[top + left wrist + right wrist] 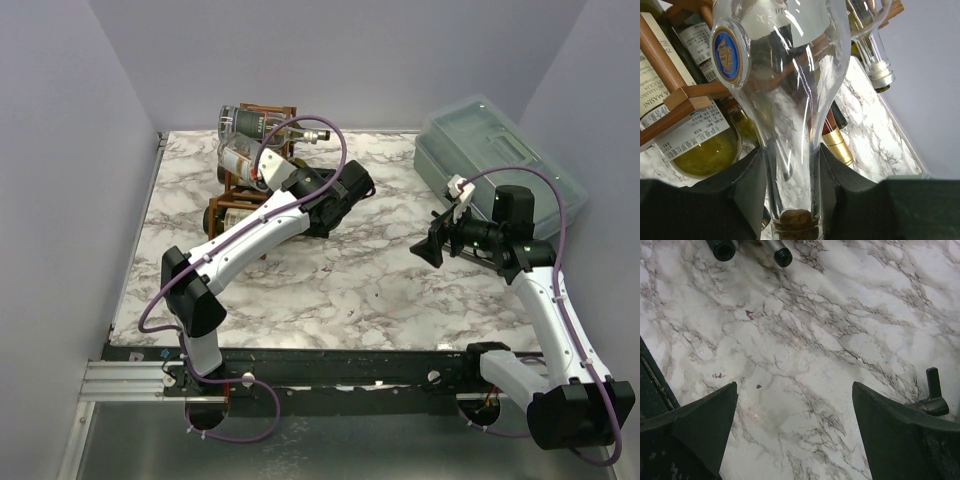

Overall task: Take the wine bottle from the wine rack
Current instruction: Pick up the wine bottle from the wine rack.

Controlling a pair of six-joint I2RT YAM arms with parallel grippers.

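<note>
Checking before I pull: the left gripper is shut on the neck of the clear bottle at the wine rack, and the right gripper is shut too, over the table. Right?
Not quite. The right gripper is open, its jaws wide apart over the marble table, as the right wrist view shows. The rest holds: the left gripper is shut on the neck of the clear bottle at the wine rack.

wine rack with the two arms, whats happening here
The left end effector is shut on the neck of a clear wine bottle, whose body is lifted off the wine rack, above the other bottles. The right end effector is open and empty, hanging over the marble table away from the rack.
</note>
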